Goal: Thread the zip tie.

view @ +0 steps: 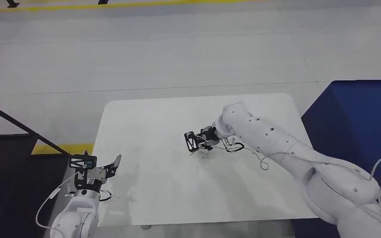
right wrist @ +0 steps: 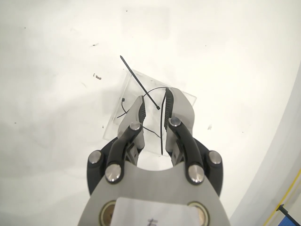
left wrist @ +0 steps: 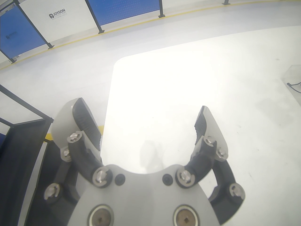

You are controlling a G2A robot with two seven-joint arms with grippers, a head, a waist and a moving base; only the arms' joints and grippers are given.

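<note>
Right wrist view: tool straddles zip tie (parted).

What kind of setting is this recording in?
Probably a fenced robot test cell in a hall: blue-and-white partition panels, a yellow floor line, and one white table on a pale floor.

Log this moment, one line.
left gripper open, at table edge | right gripper open, over clear tray | zip tie between jaws, not gripped

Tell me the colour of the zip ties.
The zip ties are black, clearest in the right wrist view.
</note>
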